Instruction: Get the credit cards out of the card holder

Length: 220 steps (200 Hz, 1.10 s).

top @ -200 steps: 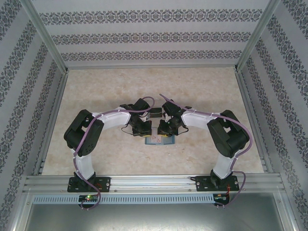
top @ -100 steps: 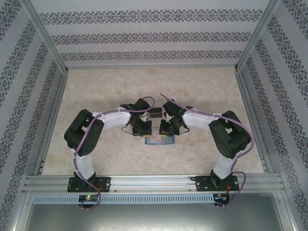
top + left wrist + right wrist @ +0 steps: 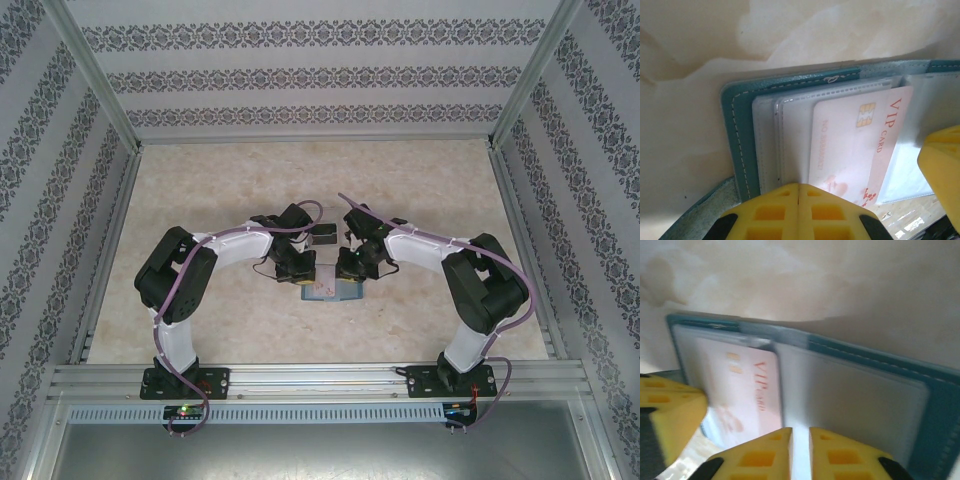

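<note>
Open card holder (image 3: 737, 135), credit card (image 3: 850, 145) among sleeves (image 3: 785, 140)

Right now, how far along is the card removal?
Done: teal bifold card holder lies open on the table. In hand: left tool pinches its clear inner sleeves. Left: pale pink VIP card sits sleeved; none out yet.

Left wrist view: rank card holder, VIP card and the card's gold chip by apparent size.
1. card holder, the largest; it runs off the frame on the right
2. VIP card, its lower edge hidden
3. gold chip, by far the smallest
</note>
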Tool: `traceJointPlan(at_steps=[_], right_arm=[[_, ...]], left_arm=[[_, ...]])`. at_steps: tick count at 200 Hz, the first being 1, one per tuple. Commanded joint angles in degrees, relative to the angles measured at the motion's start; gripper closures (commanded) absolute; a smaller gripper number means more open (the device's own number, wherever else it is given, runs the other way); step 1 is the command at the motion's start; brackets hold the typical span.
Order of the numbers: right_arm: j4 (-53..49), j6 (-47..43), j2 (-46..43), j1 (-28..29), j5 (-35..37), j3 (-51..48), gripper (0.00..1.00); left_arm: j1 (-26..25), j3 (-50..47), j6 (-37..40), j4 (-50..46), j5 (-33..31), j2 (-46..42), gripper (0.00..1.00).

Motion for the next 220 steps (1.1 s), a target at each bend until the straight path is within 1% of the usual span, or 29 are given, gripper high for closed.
traceJointPlan(at_steps=[1,64,109,159,181,220], right_arm=[[3.5,1.2,0.8,-0.1,-4.1,-0.7,0.78],[5.7,1.8,3.8,-0.1,-4.9,-1.5,0.76],[8.4,2.7,5.0,-0.3,-6.9,-2.6,0.75],[7.9,2.9,4.2,-0.6,-5.5,-3.2,0.73],[6.3,2.6,3.4,-1.0,-2.9,-3.5,0.72],[8.6,2.6,4.4,-1.7,-7.0,-4.3,0.71]], left_arm=[[-1.2,-0.2,0.9,-3.9,-1.6,2.8,1.00],[-1.3,0.0,1.1,-4.3,-1.5,3.5,1.00],[-1.5,0.6,1.5,-5.3,-1.7,4.2,1.00],[-1.6,0.6,1.7,-5.9,-2.3,4.2,1.00],[-1.6,0.8,2.0,-6.5,-2.6,4.3,1.00],[-1.6,1.1,2.3,-7.0,-2.9,4.5,1.00]])
